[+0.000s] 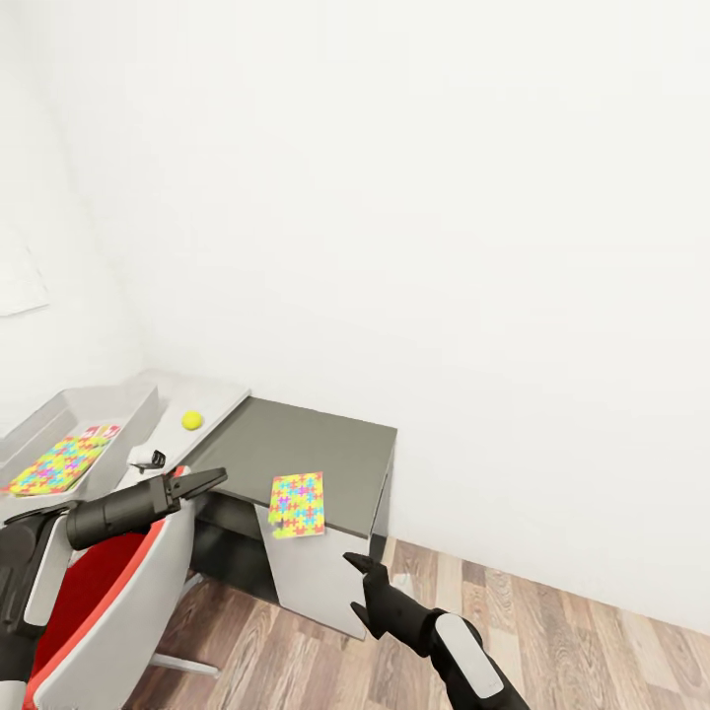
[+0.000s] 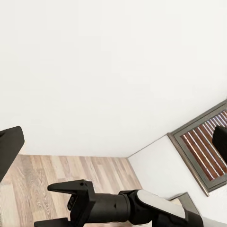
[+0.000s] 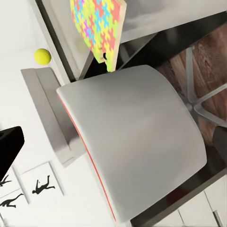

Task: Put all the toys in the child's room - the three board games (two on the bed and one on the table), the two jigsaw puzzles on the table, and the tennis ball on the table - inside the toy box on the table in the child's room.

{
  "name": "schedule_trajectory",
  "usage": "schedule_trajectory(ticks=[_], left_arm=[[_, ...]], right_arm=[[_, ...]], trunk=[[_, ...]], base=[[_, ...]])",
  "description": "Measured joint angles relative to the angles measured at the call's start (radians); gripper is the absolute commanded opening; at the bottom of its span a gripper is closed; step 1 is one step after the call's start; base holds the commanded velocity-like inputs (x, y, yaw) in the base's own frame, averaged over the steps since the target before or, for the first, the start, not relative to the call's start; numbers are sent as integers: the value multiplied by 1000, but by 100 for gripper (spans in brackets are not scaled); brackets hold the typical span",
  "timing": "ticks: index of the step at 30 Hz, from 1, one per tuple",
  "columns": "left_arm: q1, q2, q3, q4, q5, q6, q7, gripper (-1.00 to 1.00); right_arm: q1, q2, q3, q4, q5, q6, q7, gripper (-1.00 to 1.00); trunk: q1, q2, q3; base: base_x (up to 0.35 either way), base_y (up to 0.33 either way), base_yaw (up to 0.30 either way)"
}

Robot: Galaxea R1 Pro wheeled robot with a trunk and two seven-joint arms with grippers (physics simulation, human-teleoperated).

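one jigsaw puzzle (image 1: 297,504) hangs over the dark table (image 1: 296,444) edge, so a clumsy nudge could tip it to the floor. both the left tool (image 1: 202,482) and right tool (image 1: 361,586) look spread and empty. tennis ball (image 1: 191,420) sits beside the toy box (image 1: 128,409).

A multicoloured jigsaw puzzle (image 1: 297,505) lies flat at centre on the dark cabinet's front edge. Another (image 1: 61,462) lies in the grey toy box (image 1: 135,417), lower left. The tennis ball (image 1: 191,420) rests on the pale table (image 1: 217,396) between them.
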Motion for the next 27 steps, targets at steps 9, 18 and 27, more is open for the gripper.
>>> schedule_trajectory(ticks=[9,18,27], left_arm=[[0,0,0,0,0,0,0,100],[0,1,0,0,0,0,0,100],[0,0,0,0,0,0,0,100]], right_arm=[[0,0,-2,0,-1,1,1,100],[0,0,-3,0,4,1,3,100],[-2,0,0,45,13,-45,4,100]], trunk=[[0,0,9],[4,-7,7],[35,-63,-18]], base=[[0,0,137],[0,0,12],[0,0,0]])
